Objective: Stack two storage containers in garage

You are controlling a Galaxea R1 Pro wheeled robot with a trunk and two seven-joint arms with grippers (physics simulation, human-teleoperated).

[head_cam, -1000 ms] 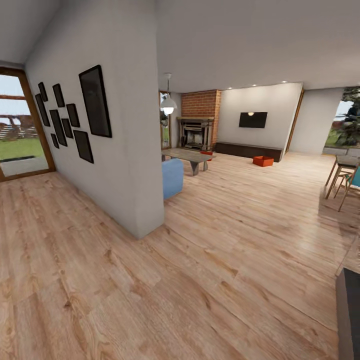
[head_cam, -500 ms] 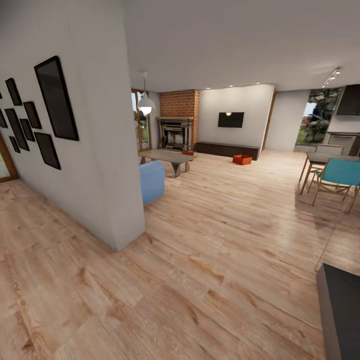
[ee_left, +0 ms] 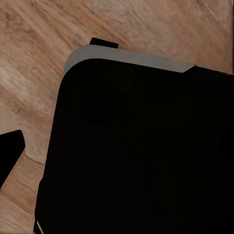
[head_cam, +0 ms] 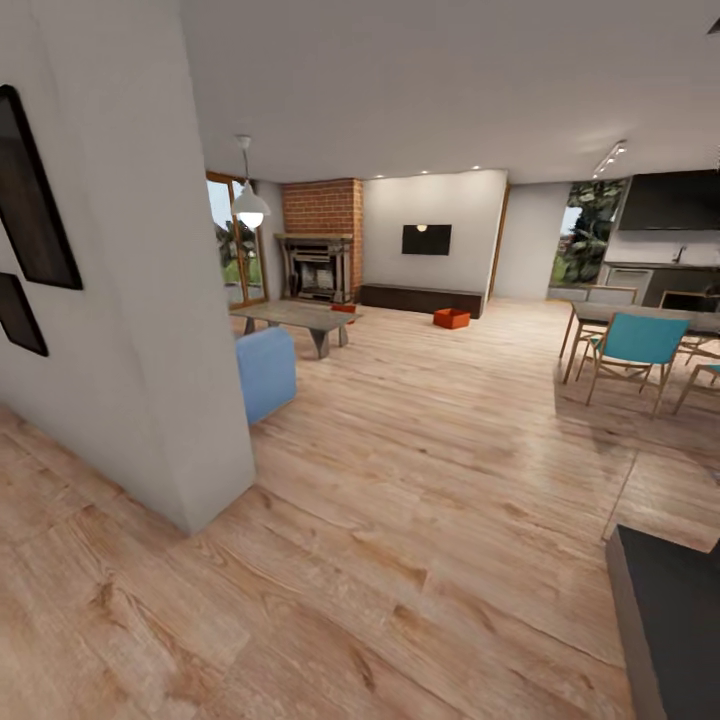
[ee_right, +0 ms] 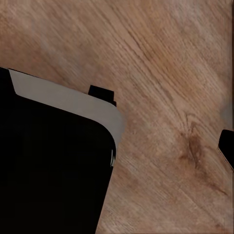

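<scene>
Both wrist views look down past the robot's dark base (ee_left: 136, 156) at the wood-plank floor (ee_right: 165, 58), suggesting arms tucked for driving; whether either end effector is apart or together, I cannot tell. The head view alone shows the living room: a blue seat (head_cam: 266, 372), then one orange-red container (head_cam: 451, 318) on the floor before the dark bench (head_cam: 420, 298), another (head_cam: 344, 309) behind the low table (head_cam: 292, 318).
</scene>
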